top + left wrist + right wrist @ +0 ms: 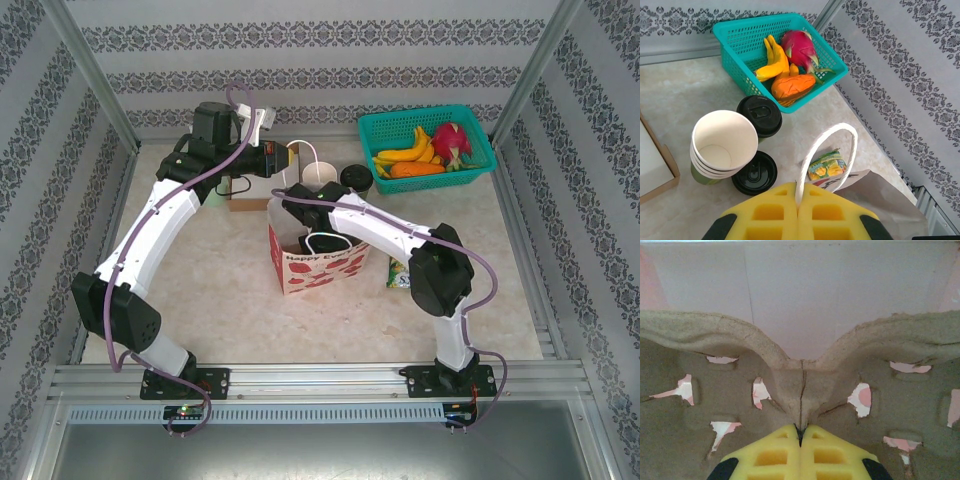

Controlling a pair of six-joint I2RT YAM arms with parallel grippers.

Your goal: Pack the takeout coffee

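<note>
While left pincer (pixel 799 194) is pinching bag handle (pixel 839 127) and right pincer (pixel 800 431) pulp tray (pixel 700 335), takeout coffee (pixel 759 114) is looking light and crushable, wanting gentle mid-wall grip.

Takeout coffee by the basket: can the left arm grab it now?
Probably not yet: the left claw is shut on the bag handle, so it would have to let go first. The takeout coffee stands unobstructed beside the cup stack.

Two black lids (pixel 759 115), one cup stack (pixel 722 145), one basket (pixel 737 47).
</note>
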